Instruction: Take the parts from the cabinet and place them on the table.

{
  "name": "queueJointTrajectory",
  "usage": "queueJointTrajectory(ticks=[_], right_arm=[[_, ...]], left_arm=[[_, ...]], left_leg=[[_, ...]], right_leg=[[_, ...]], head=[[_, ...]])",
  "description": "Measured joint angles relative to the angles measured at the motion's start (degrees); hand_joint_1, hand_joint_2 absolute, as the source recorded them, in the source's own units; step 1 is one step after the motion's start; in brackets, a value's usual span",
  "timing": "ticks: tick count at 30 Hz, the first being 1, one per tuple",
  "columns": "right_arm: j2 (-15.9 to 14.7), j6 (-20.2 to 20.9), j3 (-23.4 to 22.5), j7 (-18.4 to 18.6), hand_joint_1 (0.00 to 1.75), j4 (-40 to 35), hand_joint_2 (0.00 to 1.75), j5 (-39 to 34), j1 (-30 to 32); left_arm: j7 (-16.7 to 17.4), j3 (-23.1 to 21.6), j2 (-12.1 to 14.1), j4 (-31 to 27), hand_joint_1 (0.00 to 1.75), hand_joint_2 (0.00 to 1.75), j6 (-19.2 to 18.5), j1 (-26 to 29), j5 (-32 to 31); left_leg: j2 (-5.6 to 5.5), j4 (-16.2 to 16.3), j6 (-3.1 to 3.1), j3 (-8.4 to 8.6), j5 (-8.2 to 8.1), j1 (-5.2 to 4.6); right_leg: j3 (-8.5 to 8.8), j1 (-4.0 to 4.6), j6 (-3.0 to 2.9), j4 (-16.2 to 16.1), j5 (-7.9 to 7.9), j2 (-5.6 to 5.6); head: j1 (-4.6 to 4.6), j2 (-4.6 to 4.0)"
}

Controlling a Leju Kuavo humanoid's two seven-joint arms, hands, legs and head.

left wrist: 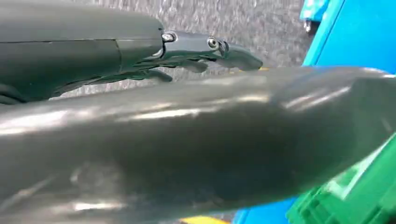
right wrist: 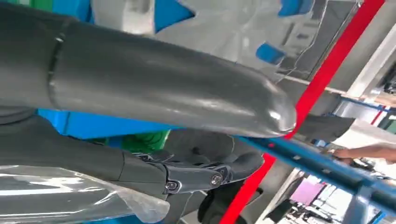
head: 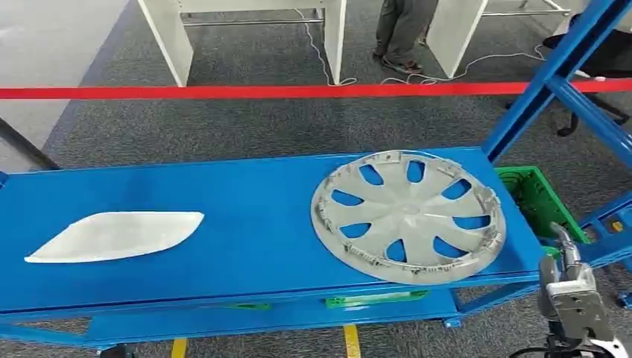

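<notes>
So, head view, left side of the blue bench [head: 246, 224]: a pale, leaf-shaped part [head: 115, 236] lies flat midway between the front and back edges. Moving right, well apart from it, the silver wheel cover [head: 408, 216] lies on the bench, its rim reaching the front edge. Right again, a green crate [head: 538, 195] sits just past the bench end, and the right hand [head: 572, 294] hangs below the corner, touching nothing. The right wrist view adds what the head misses: thumb and dark fingers [right wrist: 205, 175] apart with nothing between them, clear plastic film [right wrist: 70, 196] beside the hand, the wheel cover beyond. The left wrist view gives the left hand [left wrist: 154, 116] over carpet, thumb across the frame, fingers [left wrist: 210, 49] extended, nothing held, beside the bench and green crate
</notes>
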Motion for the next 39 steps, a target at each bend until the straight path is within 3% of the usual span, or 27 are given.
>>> queueJointTrajectory(ticks=[1, 3, 4, 5, 6, 8, 9, 10, 13, 15, 16, 18, 19, 20, 21, 22, 24, 25, 26, 28, 30, 32, 34, 35, 36, 37, 39], right_arm=[[-0.24, -0.02, 0.09, 0.0, 0.0, 0.09, 0.0, 0.02, -0.17], [-0.41, -0.02, 0.28, 0.02, 0.0, 0.46, 0.0, 0.02, -0.16], [-0.41, -0.02, 0.42, 0.02, 0.0, 0.61, 0.0, 0.02, -0.12], [-0.41, -0.02, 0.5, 0.02, 0.0, 0.74, 0.0, 0.02, -0.11], [-0.48, -0.02, 0.61, 0.02, 0.0, 0.83, 0.0, 0.02, -0.16], [-0.72, -0.02, 0.81, 0.02, 0.0, 0.83, 0.0, 0.02, -0.21], [-0.76, -0.02, 0.87, 0.0, 0.0, 0.87, 0.0, 0.02, -0.31], [-0.76, -0.02, 1.0, 0.0, 0.0, 0.96, 0.0, 0.02, -0.46], [-0.9, -0.07, 1.09, 0.0, 0.0, 1.09, 0.0, 0.15, -0.42], [-1.33, -0.09, 1.33, -0.02, 0.0, 1.14, 0.0, 0.35, -0.97], [-1.61, -0.09, 1.44, -0.04, 0.0, 1.31, 0.0, 0.37, -1.37], [-1.95, -0.37, 1.53, 0.62, 0.0, 1.77, 0.0, 1.12, -2.01], [-2.27, -0.39, 1.73, 1.91, 0.0, 2.36, 0.0, 1.95, -2.68], [-2.98, 0.02, 2.19, 3.33, 0.0, 3.33, 0.0, 2.96, -4.06], [-3.98, 0.94, 2.98, 4.62, 0.0, 4.75, 0.0, 4.09, -5.96], [-5.11, 1.94, 3.93, 5.55, 0.0, 6.63, 0.0, 5.0, -8.46], [-6.74, 3.33, 6.08, 6.54, 0.0, 10.81, 0.0, 5.73, -14.65], [-7.52, 3.91, 7.24, 6.82, 0.0, 12.97, 0.0, 5.92, -17.1], [-8.35, 4.29, 8.11, 6.95, 0.0, 14.56, 0.0, 5.92, -18.93], [-9.39, 4.96, 10.07, 7.12, 0.0, 17.61, 0.0, 6.03, -21.91], [-10.53, 5.79, 11.69, 7.0, 0.0, 19.51, 0.0, 6.47, -23.88], [-11.74, 7.72, 13.64, 5.7, 0.0, 21.73, 0.0, 9.32, -26.85], [-11.49, 9.07, 19.79, 4.46, 0.0, 26.72, 0.0, 20.96, -34.12], [-11.32, 9.03, 24.93, 4.83, 0.0, 29.28, 0.0, 25.25, -37.68], [-11.32, 8.85, 29.07, 5.42, 0.0, 31.13, 0.0, 26.19, -40.19], [-11.3, 8.65, 32.64, 5.62, 0.0, 32.37, 0.0, 25.92, -41.64], [-11.06, 8.09, 36.79, 6.12, 0.0, 33.66, 0.0, 25.24, -43.51]], left_arm=[[0.0, 0.02, 0.02, 0.0, 0.0, 0.0, 0.02, -0.09, 0.0], [0.0, 0.02, -0.02, 0.0, 0.0, 0.0, 0.0, -0.05, -0.02], [0.0, 0.02, -0.02, 0.0, 0.0, 0.0, 0.0, -0.02, -0.04], [0.0, 0.04, -0.04, 0.02, 0.0, 0.0, 0.0, -0.02, -0.04], [0.0, 0.04, -0.04, 0.02, 0.0, 0.0, 0.0, -0.05, -0.07], [0.02, 0.06, -0.09, 0.02, 0.0, 0.0, 0.0, -0.05, -0.05], [0.0, 0.07, -0.04, 0.0, 0.0, 0.0, 0.0, -0.02, -0.07], [0.02, 0.11, 0.0, 0.02, 0.0, 0.0, 0.0, -0.06, -0.07], [0.02, 0.13, 0.0, 0.02, 0.0, 0.0, -0.02, -0.06, -0.28], [0.02, 0.13, 0.07, 0.0, 0.0, 0.0, -0.09, -0.14, -0.83], [0.04, 0.11, 0.07, 0.02, 0.0, 0.0, -0.13, -0.2, -0.92], [0.2, 0.11, 0.09, 0.02, 0.0, 0.0, -0.26, -0.18, -1.14], [0.28, 0.11, 0.09, 0.02, 0.0, 0.0, -0.39, -0.13, -1.55], [0.46, 0.11, 0.07, 0.07, 0.0, 0.0, -0.79, -0.06, -2.1], [0.55, 0.09, 0.09, 0.13, 0.0, 0.0, -1.12, -0.08, -2.69], [0.74, -0.04, 0.09, 0.15, 0.0, 0.0, -1.37, -0.19, -3.23], [1.18, -0.2, 0.2, 0.17, 0.0, 0.0, -1.49, -0.68, -3.87], [1.25, -0.22, 0.37, 0.17, 0.0, 0.0, -1.49, -1.03, -4.07], [1.33, -0.28, 0.35, 0.26, 0.0, 0.0, -1.49, -1.36, -4.44], [1.77, -0.33, 0.35, 0.33, 0.0, 0.0, -1.44, -1.35, -4.78], [2.25, -0.39, 0.33, 0.46, 0.0, 0.0, -1.42, -1.04, -5.33], [2.78, -0.63, 0.44, 0.46, 0.0, 0.0, -1.53, -1.18, -6.39], [4.57, -1.6, 0.33, 0.5, 0.0, 0.0, -2.25, -1.62, -7.96], [5.18, -2.03, 0.2, 0.55, 0.0, 0.0, -2.29, -2.18, -8.22], [5.4, -2.25, 0.07, 0.59, 0.0, 0.0, -2.27, -2.78, -8.26], [5.51, -2.49, -0.07, 0.61, 0.0, 0.0, -2.21, -3.17, -8.48], [5.51, -2.84, -0.26, 0.68, 0.0, 0.0, -2.12, -3.57, -8.57]], left_leg=[[-0.01, 0.01, 0.22, -0.05, 0.01, -0.01], [0.0, 0.03, 0.32, -0.07, -0.03, -0.11], [0.0, 0.05, 0.33, -0.05, -0.05, -0.11], [0.0, 0.06, 0.35, 0.01, -0.09, -0.1], [-0.02, 0.08, 0.29, 0.08, -0.16, -0.07], [-0.08, 0.22, -0.02, 0.39, -0.46, 0.02], [-0.09, 0.41, -0.37, 0.41, -0.68, -0.01], [-0.2, 0.98, -0.75, 0.11, -0.92, -0.45], [-0.16, 0.66, -1.34, 0.15, -0.58, -0.33], [-0.13, 1.91, -1.95, -0.19, -1.92, -0.25], [-0.11, 5.22, -2.22, -1.56, -4.05, -0.22], [-0.11, 14.24, -2.5, -5.69, -8.17, -0.13], [-0.1, 17.93, -2.5, -7.42, -9.27, -0.13], [-0.11, 18.98, -2.37, -7.98, -8.91, -0.14], [-0.11, 17.53, -2.17, -7.4, -7.29, -0.15], [-0.11, 14.06, -1.85, -5.89, -4.8, -0.18], [-0.09, 4.01, -0.83, -1.37, 0.3, -0.49], [0.01, 1.97, -0.48, -0.41, -0.25, -0.83], [0.05, 0.96, -0.56, -0.27, -0.39, -0.8], [-0.2, 1.16, -0.43, -0.64, -0.26, -0.91], [-0.13, -0.06, 0.22, -0.29, 0.53, -0.39], [-0.21, -0.17, 0.58, -0.45, 0.66, -0.32], [0.34, -0.1, 0.58, -0.67, 0.66, -0.51], [0.87, -0.09, 0.57, -0.69, 0.66, -0.52], [1.01, -0.09, 0.57, -0.61, 0.65, -0.45], [0.91, -0.05, 0.49, -0.51, 0.61, -0.27], [0.06, 0.37, 0.02, -0.4, 0.3, -0.04]], right_leg=[[-1.53, 0.0, 0.09, 3.39, -1.95, 0.05], [-6.38, -0.01, 0.42, 13.17, -5.92, 0.03], [-8.0, -0.01, 0.52, 15.98, -6.27, 0.03], [-8.26, -0.06, 0.56, 15.74, -5.26, 0.03], [-7.23, -0.11, 0.61, 13.02, -3.05, 0.01], [-2.65, -0.42, 0.65, 3.23, 2.2, -0.07], [-1.05, -0.52, 0.73, -0.28, 2.3, -0.13], [-0.25, -0.22, 0.22, -0.97, 2.05, 0.11], [-0.64, -0.03, -0.82, -0.53, 2.14, 0.32], [-0.42, -0.43, -1.48, -0.82, 2.39, 0.23], [-0.39, -0.44, -1.92, -0.82, 2.33, 0.17], [-0.41, -0.33, -2.09, -0.82, 2.29, 0.06], [-0.42, -0.27, -2.14, -0.81, 2.27, 0.03], [-0.41, -0.22, -2.17, -0.81, 2.28, 0.08], [-0.4, -0.17, -2.21, -0.8, 2.31, 0.23], [-0.36, -0.11, -2.23, -0.8, 2.32, 0.44], [-0.15, -0.05, -2.16, -0.8, 2.37, 0.85], [-0.21, 0.3, -1.89, -0.72, 2.33, 0.83], [-0.51, 0.27, -1.58, -0.63, 2.39, 0.74], [-0.58, 0.09, -0.95, -1.0, 2.68, 0.36], [-1.14, 0.04, -0.3, -0.65, 2.05, 0.35], [-3.76, 0.02, -0.05, 4.89, -1.32, 0.26], [-8.79, -0.05, 0.29, 14.19, -4.73, 0.2], [-10.14, -0.06, 0.42, 16.41, -4.67, 0.15], [-9.87, -0.07, 0.49, 15.68, -3.21, 0.07], [-8.42, -0.12, 0.51, 12.71, -0.88, 0.03], [-3.33, -0.64, 0.73, 2.16, 4.56, -0.05]], head=[[0.17, 0.0], [0.26, 0.0], [0.26, 0.0], [0.24, 0.0], [0.26, 0.0], [0.26, 0.0], [0.28, 0.0], [0.42, 0.0], [0.33, 0.0], [0.22, 0.0], [-0.07, 0.0], [0.02, 0.0], [0.02, 0.0], [0.06, 0.0], [0.02, 0.0], [0.04, 0.0], [-0.02, 0.0], [0.07, 0.0], [0.04, 0.0], [0.02, 0.0], [0.04, 0.0], [0.55, 0.0], [0.7, 0.0], [0.7, 0.0], [0.7, 0.0], [0.74, 0.0], [0.79, 0.0]])
